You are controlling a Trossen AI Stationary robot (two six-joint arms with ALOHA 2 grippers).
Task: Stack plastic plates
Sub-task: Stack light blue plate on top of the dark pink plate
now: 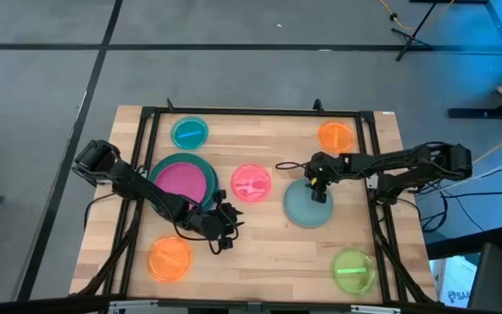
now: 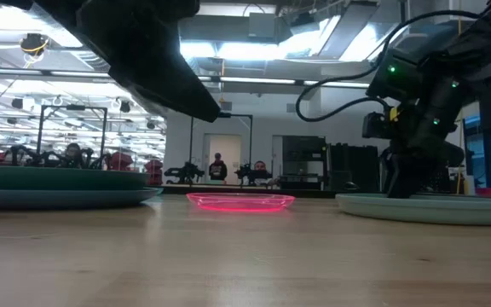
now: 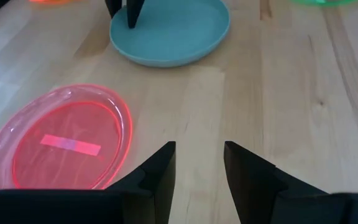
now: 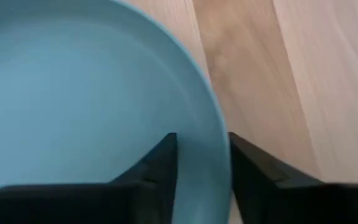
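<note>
The grey-blue plate (image 1: pixel 308 211) lies flat on the table, right of centre. My right gripper (image 1: pixel 318 194) points down at its far rim, open. In the right wrist view one finger stands inside the plate (image 4: pixel 73 93) and the other outside it (image 4: pixel 202 137). My left gripper (image 1: pixel 227 228) hovers open over bare wood (image 3: pixel 199 146), near the pink plate (image 1: pixel 250 183). A magenta plate (image 1: pixel 179 177) sits in a large teal plate (image 1: pixel 155 167). Also on the table are a small teal plate (image 1: pixel 189 133), two orange plates (image 1: pixel 335 135) (image 1: pixel 170 259) and a lime plate (image 1: pixel 354 270). My right gripper straddles the grey-blue plate's far rim (image 4: pixel 216 118) from above, one finger (image 4: pixel 160 162) inside the plate and one (image 4: pixel 253 165) outside. Whether either finger touches the rim I cannot tell. The plate lies flat on the table (image 2: pixel 433 207).
A dark frame (image 1: pixel 251 112) runs along the table's far edge and both sides. Bare wood (image 1: pixel 268 253) lies between the near orange plate and the lime plate. The pink plate (image 3: pixel 61 140) sits just beside my left gripper.
</note>
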